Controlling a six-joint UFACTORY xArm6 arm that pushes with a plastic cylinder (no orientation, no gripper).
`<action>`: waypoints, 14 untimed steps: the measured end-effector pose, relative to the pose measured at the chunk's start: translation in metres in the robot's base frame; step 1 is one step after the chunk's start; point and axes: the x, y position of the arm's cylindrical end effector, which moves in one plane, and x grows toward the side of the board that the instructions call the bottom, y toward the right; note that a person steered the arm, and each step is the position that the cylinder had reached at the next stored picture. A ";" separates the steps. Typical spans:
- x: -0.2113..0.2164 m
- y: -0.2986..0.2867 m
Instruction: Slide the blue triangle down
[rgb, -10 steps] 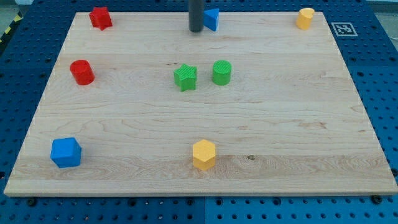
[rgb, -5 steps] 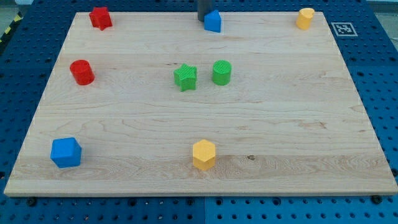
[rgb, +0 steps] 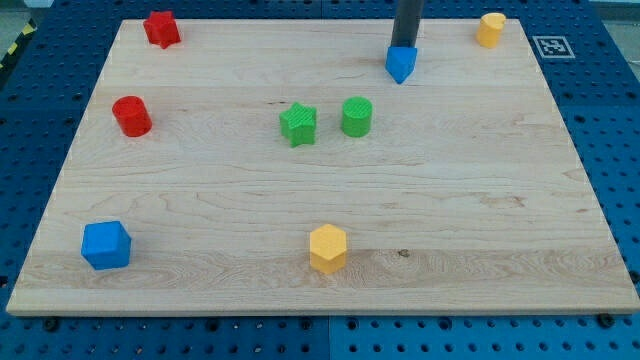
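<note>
The blue triangle (rgb: 401, 65) lies near the view's top, right of centre, on the wooden board (rgb: 450, 200). My tip (rgb: 404, 46) is the lower end of a dark rod that comes down from the view's top edge. It stands right against the triangle's upper side, touching it. The triangle's point faces the view's bottom.
A green star (rgb: 298, 124) and a green cylinder (rgb: 357, 116) sit at the middle. A red star (rgb: 160, 28) and a red cylinder (rgb: 131, 116) are at the left. A yellow block (rgb: 490, 29) is at the top right. A blue cube (rgb: 106, 245) and a yellow hexagon (rgb: 327, 248) lie near the bottom.
The tip has moved from the triangle's left to its upper side. The blue triangle has slid to the right and a little down. The other blocks have not moved.
</note>
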 end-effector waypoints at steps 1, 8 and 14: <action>0.010 0.001; 0.090 -0.079; 0.084 -0.065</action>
